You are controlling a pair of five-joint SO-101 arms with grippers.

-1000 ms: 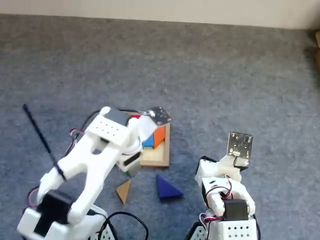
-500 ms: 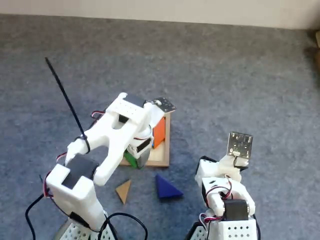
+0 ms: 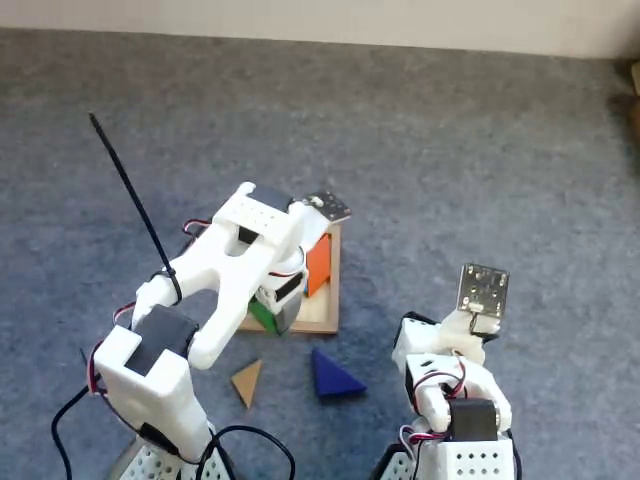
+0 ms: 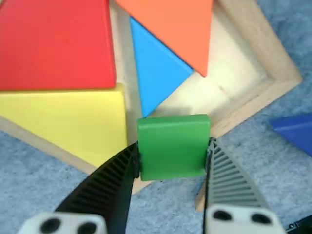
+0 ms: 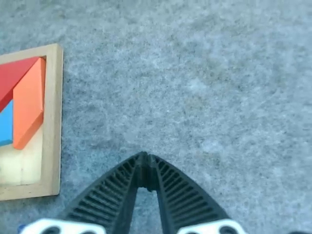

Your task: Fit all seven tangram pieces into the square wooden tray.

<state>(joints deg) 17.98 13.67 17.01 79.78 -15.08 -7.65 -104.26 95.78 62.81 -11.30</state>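
High view, left arm: The left arm bends over the near side of the tray, covering most of it.
High view, green piece: A green square shows under the arm at the tray's near edge.
High view, loose pieces: A tan triangle and a dark blue triangle lie on the grey desk just in front of the tray, the tan one nearer the left arm than the right.
High view, right arm: The right arm sits folded well to the side of the tray, with nothing beside it.
Left wrist view, tool: The left tool is clamped on the green square, one jaw against each of two opposite sides.
Left wrist view, tray contents: A red piece, a yellow piece, a light blue triangle and an orange parallelogram lie inside the tray.
Left wrist view, key relation: The square hangs across the tray's near rim. Bare tray floor lies just beyond it, between the light blue triangle's tip and the tray's corner.
Left wrist view, judgement: Seating the square looks to call for a short carry away from the tool's body and toward that corner. Whether the gap suits its present turn is hard to tell.
Right wrist view, tool: The right tool has its jaws together and holds nothing, over bare desk beside the tray.
Right wrist view, tray: The tray's side rim lies off to one side of this tool, apart from it.
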